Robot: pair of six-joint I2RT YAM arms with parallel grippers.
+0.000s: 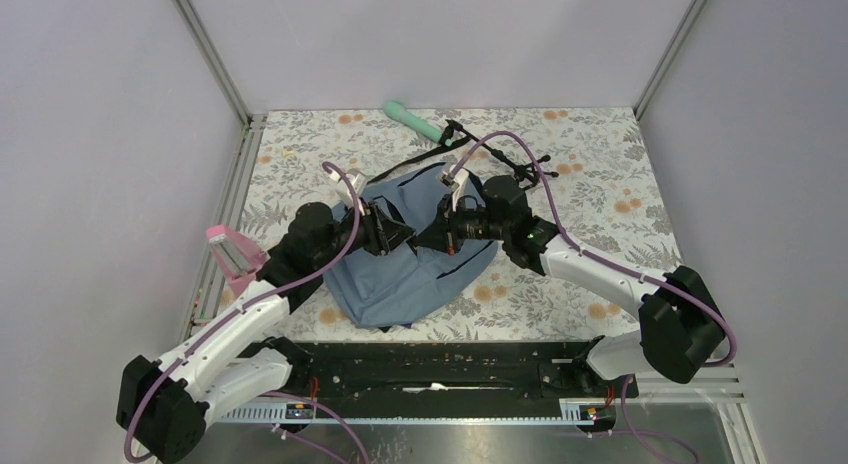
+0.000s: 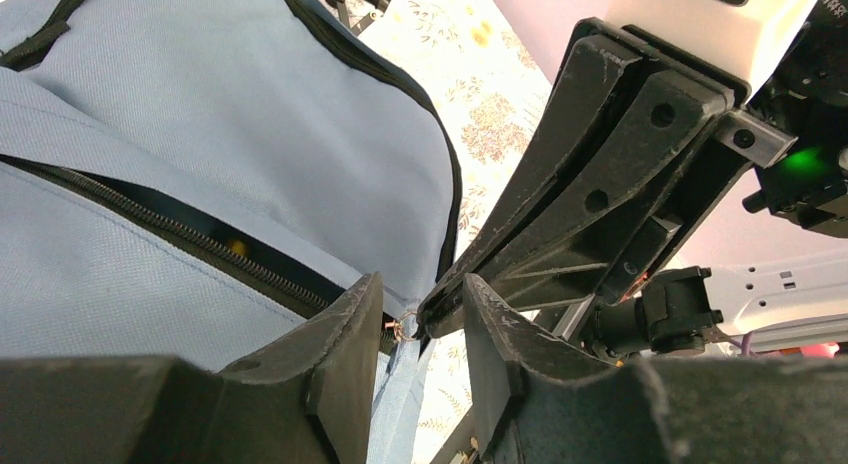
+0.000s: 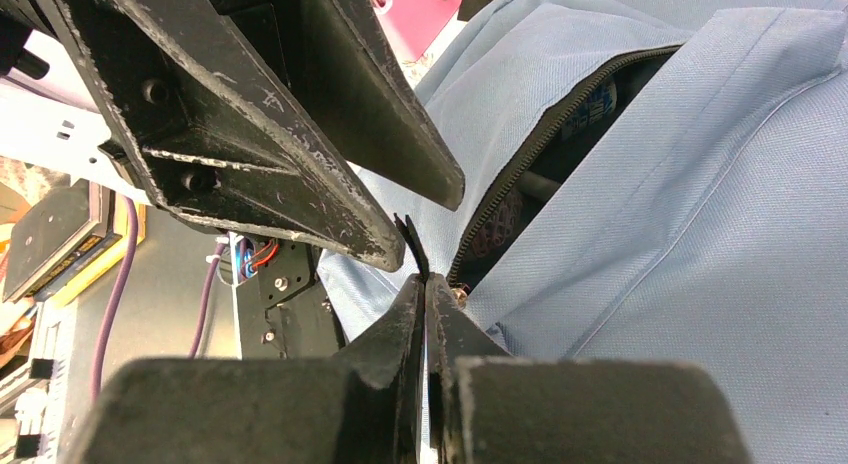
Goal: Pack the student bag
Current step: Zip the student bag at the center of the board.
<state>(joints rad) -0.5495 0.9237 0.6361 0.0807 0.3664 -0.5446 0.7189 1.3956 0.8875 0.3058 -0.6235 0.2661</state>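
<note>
At the centre of the floral table (image 1: 600, 199), the bag (image 1: 420, 274) lies flat, its zipper (image 2: 190, 234) partly undone. My right gripper (image 3: 424, 282) is clenched on the thin black pull tab at the zipper's end. My left gripper (image 2: 422, 284) faces it tip to tip, jaws apart, bracketing the right gripper's tips and a small metal ring (image 2: 405, 329) without gripping either. A pink object (image 1: 228, 246) sits off the bag's left side; a teal object (image 1: 410, 119) lies at the far edge.
</note>
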